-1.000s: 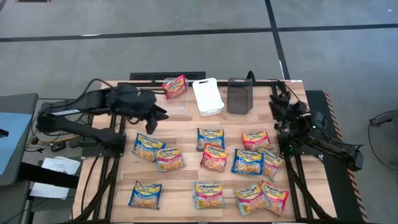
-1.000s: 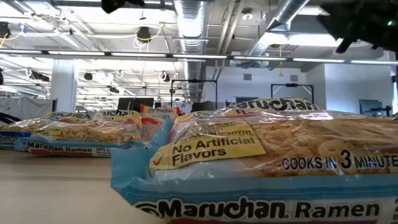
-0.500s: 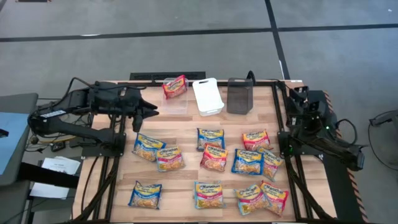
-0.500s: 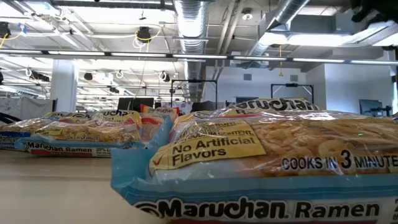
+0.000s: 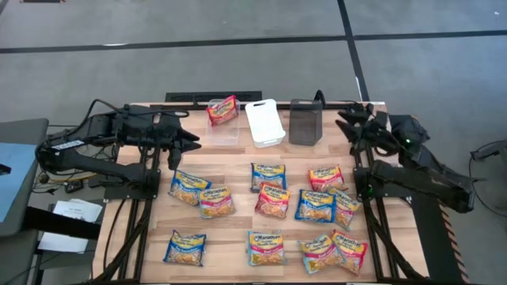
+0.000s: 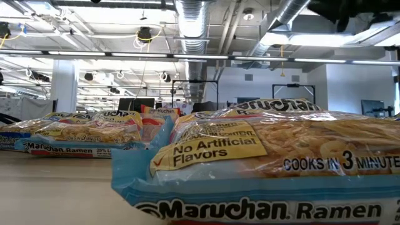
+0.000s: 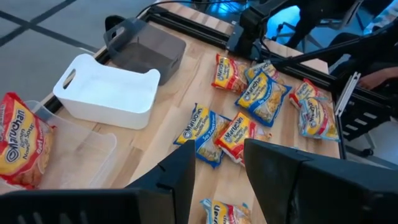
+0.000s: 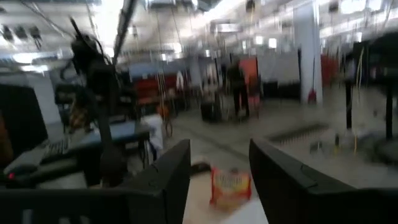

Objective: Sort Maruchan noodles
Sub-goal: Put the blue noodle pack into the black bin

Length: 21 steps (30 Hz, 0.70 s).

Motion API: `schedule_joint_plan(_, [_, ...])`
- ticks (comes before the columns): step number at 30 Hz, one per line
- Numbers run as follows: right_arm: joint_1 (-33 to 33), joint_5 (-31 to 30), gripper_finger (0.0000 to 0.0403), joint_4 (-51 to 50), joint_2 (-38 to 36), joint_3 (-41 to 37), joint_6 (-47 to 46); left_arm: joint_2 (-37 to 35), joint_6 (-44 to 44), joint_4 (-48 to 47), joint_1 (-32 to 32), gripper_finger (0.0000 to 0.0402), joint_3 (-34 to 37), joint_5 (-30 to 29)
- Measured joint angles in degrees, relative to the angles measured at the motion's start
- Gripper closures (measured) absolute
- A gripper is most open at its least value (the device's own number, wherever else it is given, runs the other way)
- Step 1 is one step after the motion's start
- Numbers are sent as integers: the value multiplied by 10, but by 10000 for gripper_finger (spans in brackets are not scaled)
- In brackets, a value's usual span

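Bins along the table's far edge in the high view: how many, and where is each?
3, in a row. The clear bin is leftmost with a red noodle packet in it, the white bin is in the middle, and the dark bin is rightmost. None looks hidden.

Glossy, crinkled plastic film wraps the Maruchan noodles (image 5: 272,200) ahead of the left end effector (image 5: 193,145). The worktop (image 5: 231,229) is pale matt wood. The white bin (image 5: 264,122) looks smooth plastic.

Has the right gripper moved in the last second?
Yes. The right gripper has swung toward the table's far edge, now level with the dark bin.
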<state>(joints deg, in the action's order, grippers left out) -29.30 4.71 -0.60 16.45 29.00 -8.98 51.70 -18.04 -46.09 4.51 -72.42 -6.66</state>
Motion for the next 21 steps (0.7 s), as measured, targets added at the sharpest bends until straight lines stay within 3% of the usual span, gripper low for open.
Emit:
schedule_joint_plan(11, [0, 24, 164, -245, 119, 84, -113, 0, 0, 0, 0, 278, 0, 2])
schedule_joint_plan(21, [1, 180, 163, -338, 206, 86, -198, 0, 0, -1, 0, 278, 0, 2])
